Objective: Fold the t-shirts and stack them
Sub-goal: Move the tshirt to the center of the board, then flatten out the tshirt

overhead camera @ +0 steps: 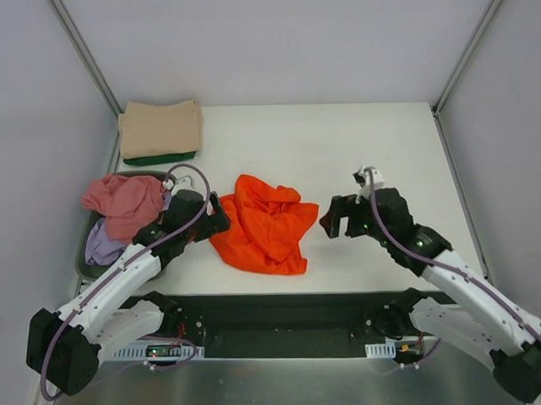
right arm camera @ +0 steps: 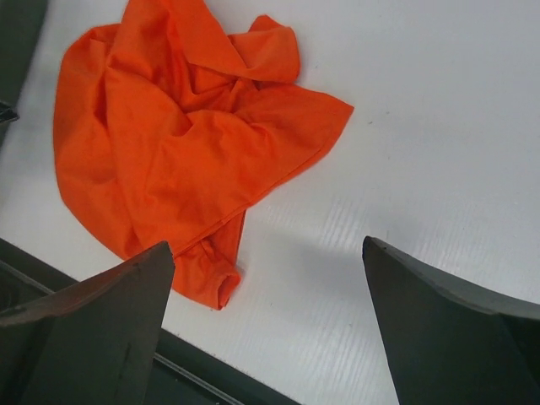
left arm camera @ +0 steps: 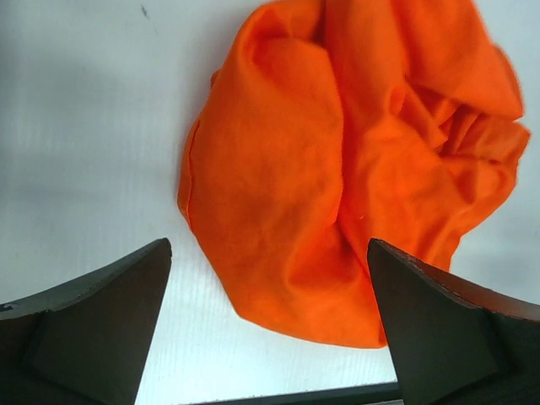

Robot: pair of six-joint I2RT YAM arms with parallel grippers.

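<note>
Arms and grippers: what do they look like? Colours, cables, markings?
Left arm and right arm have white links with black joints and black bases. A thin lilac cable loops along each. The left gripper and right gripper are black, with broad, dark wedge-shaped fingers. No readable markings; small green lights glow near the bases.

Bright, diffuse light from above; the crumpled bright orange cloth t-shirt casts faint soft shadows on the flat white worktop; focus crisp throughout
</note>
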